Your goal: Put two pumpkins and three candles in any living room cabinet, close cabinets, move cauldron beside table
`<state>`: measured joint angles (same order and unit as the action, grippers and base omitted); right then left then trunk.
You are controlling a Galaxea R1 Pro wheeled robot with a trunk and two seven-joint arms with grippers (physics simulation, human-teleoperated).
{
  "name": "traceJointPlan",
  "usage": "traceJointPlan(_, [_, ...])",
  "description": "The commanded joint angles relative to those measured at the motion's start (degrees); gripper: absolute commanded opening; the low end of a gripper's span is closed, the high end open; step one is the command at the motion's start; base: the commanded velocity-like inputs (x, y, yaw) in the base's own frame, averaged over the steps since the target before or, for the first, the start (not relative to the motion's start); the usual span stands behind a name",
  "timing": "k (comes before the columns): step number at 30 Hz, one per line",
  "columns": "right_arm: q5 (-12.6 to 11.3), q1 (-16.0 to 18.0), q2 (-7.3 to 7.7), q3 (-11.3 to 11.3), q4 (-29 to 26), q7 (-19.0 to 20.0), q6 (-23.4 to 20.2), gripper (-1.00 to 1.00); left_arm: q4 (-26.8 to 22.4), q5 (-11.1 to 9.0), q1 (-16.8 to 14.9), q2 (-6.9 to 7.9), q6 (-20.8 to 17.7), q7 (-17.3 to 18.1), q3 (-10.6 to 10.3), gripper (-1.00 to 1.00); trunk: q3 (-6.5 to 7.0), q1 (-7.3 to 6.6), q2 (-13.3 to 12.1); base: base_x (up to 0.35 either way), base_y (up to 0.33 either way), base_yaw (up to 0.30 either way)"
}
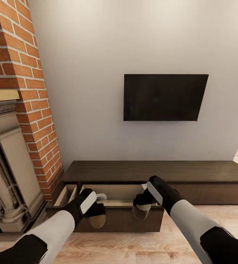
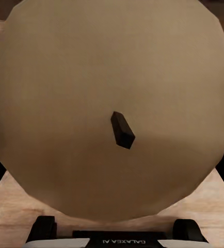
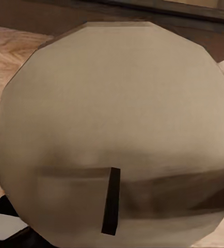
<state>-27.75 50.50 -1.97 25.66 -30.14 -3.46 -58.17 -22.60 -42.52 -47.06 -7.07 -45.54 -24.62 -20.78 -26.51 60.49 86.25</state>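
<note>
1. Fingers: the left gripper [image 1: 97, 214] is clamped on a tan candle [image 1: 97, 221], and the right gripper [image 1: 142, 205] is clamped on a paler candle [image 1: 141, 211]. In head view each candle hangs just below its black wrist housing.
2. L wrist view: the tan candle's round top face [image 2: 112, 72] sits right up against the lens, with a short dark wick [image 2: 123, 130] at its centre. Black finger bases flank it low in the pic.
3. Writing: "GALAXEA AI", seen upside down, on the gripper body [image 2: 112, 241] in L wrist view. No other text is legible.
4. R wrist view: the paler candle's face [image 3: 117, 103] has a dark wick stub [image 3: 111, 200]. Wood floor [image 3: 14, 51] and a dark cabinet edge show behind it.
5. Cabinet [image 1: 155, 172]: long, low, dark brown, set against a white wall. Its left-end drawer [image 1: 115, 216] is pulled out, showing a light wood interior. Both candles hover at the drawer's front edge, over or just in front; can't tell which.
6. Also: a black TV [image 1: 165, 97] on the wall above, and a brick chimney w/ stone fireplace surround [image 1: 9, 154] on the left.
</note>
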Motion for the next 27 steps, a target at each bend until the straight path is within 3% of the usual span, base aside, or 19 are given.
traceJointPlan(1, [-0.5,0.8,-0.24,0.2,1.5,-0.3,-0.1,-1.00,-0.1,-0.5,-0.1,-0.46,0.8,-1.2,-0.5,-1.00,-0.07,0.00,0.0,0.000,0.000,0.000])
traceJointPlan(6, [-0.6,2.3,-0.75,0.2,4.6,-0.3,-0.1,-1.00,-0.6,-0.2,-0.2,-2.12,2.5,-2.4,-0.7,-1.00,-0.07,0.00,0.0,0.000,0.000,0.000])
traceJointPlan(17, [-0.4,2.5,-1.08,0.7,5.2,-0.7,0.4,-1.00,-0.7,-0.1,-0.2,-2.51,7.5,-0.5,-1.0,-1.00,-0.07,0.00,0.0,0.000,0.000,0.000])
traceJointPlan(23, [-0.2,2.3,-1.14,0.9,5.2,-0.7,0.7,-1.00,-0.7,-0.1,-0.1,-2.59,10.5,0.6,-3.8,-1.00,-0.07,0.00,0.0,0.004,0.000,0.000])
traceJointPlan(27, [0.0,2.2,-1.16,1.0,5.2,-0.8,1.1,-1.00,-0.6,-0.2,-0.2,-2.66,11.0,0.8,-4.6,-1.00,-0.07,0.00,0.0,0.232,0.000,0.000])
